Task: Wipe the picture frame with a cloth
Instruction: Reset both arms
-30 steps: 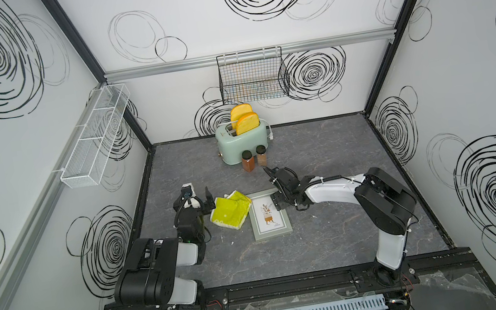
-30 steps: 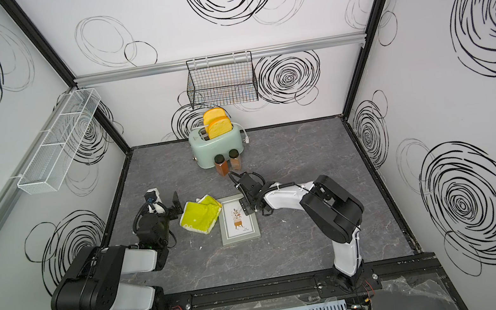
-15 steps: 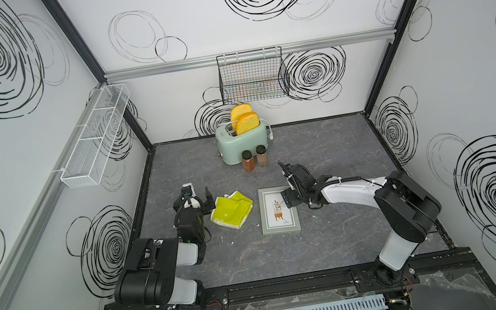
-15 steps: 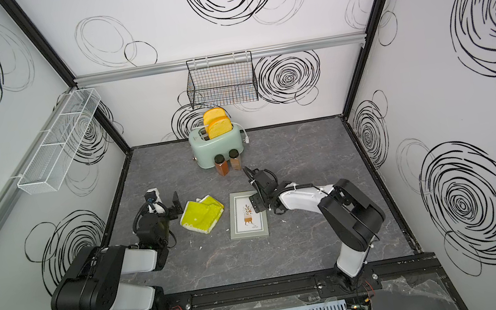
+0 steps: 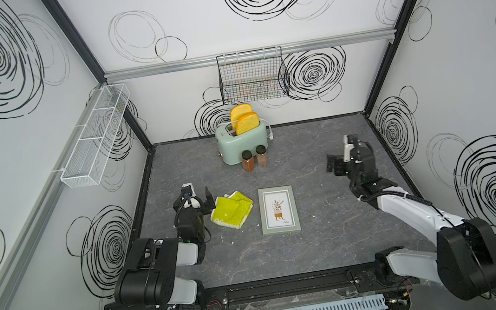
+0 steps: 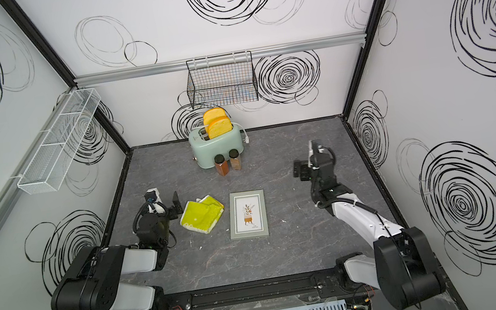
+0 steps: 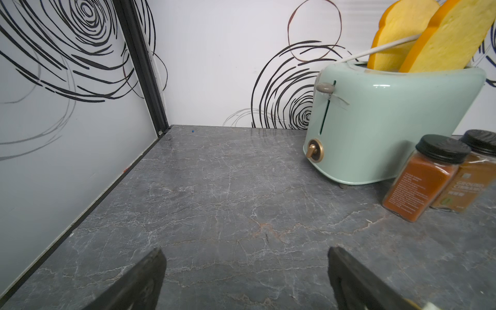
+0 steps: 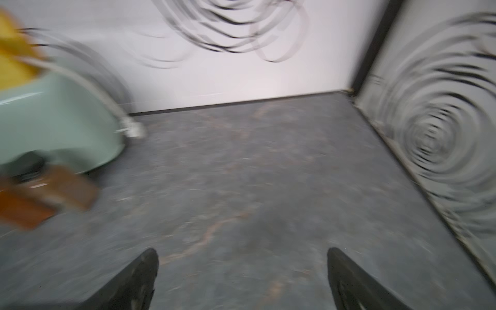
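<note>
The picture frame (image 5: 278, 210) (image 6: 247, 215), grey-green with a white mat and a plant print, lies flat near the middle of the table in both top views. Just to its left lies the cloth (image 5: 231, 210) (image 6: 202, 215), lime-yellow and crumpled. My left gripper (image 5: 205, 202) (image 6: 173, 207) (image 7: 244, 251) hovers open right beside the cloth's left edge, with only bare table between its fingers. Far to the right of the frame, near the right wall, my right gripper (image 5: 332, 166) (image 6: 299, 169) (image 8: 242, 251) is open and empty. Neither wrist view shows the frame, and only a sliver of the cloth shows in the left one.
A mint toaster (image 5: 243, 144) (image 7: 389, 120) with two toast slices stands at the back, and two spice jars (image 5: 254, 159) (image 7: 426, 177) stand in front of it. A wire basket (image 5: 252, 78) hangs on the back wall. On the left wall hangs a white rack (image 5: 94, 138).
My right gripper slid the frame a little to the right, let go, opened wide and swung far right toward the wall. The left arm and cloth have not moved.
</note>
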Robot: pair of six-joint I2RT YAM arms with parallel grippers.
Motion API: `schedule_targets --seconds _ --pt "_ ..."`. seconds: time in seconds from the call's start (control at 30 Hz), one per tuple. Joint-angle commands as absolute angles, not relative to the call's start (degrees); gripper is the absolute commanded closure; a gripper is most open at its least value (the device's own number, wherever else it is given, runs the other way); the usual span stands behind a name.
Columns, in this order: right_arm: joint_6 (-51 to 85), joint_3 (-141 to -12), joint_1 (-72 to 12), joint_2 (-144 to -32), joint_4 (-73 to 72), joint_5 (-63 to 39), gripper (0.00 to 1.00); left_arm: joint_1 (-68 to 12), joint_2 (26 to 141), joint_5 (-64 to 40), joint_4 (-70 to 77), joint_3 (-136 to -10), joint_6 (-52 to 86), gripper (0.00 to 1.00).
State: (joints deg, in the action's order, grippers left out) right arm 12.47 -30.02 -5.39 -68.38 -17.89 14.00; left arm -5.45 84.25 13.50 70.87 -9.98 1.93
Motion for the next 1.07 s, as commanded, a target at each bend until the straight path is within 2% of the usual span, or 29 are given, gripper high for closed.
schedule_targets --seconds 0.0,0.17,0.23,0.33,0.37,0.43,0.5,0.57,0.63,1.03 --pt "11.3 -20.4 -2.5 -68.5 -36.4 14.8 0.01 -5.0 84.0 13.3 75.2 -11.1 1.4 0.02" --pt "3.6 -13.4 -2.4 -74.9 -56.7 16.6 0.01 -5.0 84.0 13.3 75.2 -11.0 1.4 0.02" --pt "3.3 -9.7 -2.0 -77.2 -68.4 15.2 0.01 -5.0 84.0 13.3 75.2 -11.0 1.4 0.02" --pt "2.2 -9.1 -1.7 -84.1 -76.3 11.2 0.01 -5.0 84.0 13.3 75.2 -11.0 1.4 0.02" --pt "0.7 -10.9 -1.8 -85.1 -72.3 7.3 0.01 -5.0 84.0 13.3 75.2 -11.0 1.4 0.02" --pt "1.1 -10.7 0.0 -88.4 -77.3 2.6 0.01 -5.0 84.0 13.3 75.2 -11.0 1.4 0.02" --pt "0.7 -12.4 0.4 -86.2 -69.8 0.9 0.01 -5.0 84.0 13.3 75.1 -11.0 1.4 0.02" --pt "-0.1 -12.0 0.5 -87.5 -73.3 -2.2 0.01 -5.0 84.0 13.3 75.2 -11.0 1.4 0.02" --pt "-0.4 -12.8 0.6 -86.4 -69.8 -2.7 0.01 -5.0 84.0 13.3 75.2 -11.0 1.4 0.02" --pt "-0.2 -12.8 1.1 -86.6 -70.1 -3.7 0.01 -5.0 84.0 13.3 75.2 -11.0 1.4 0.02"
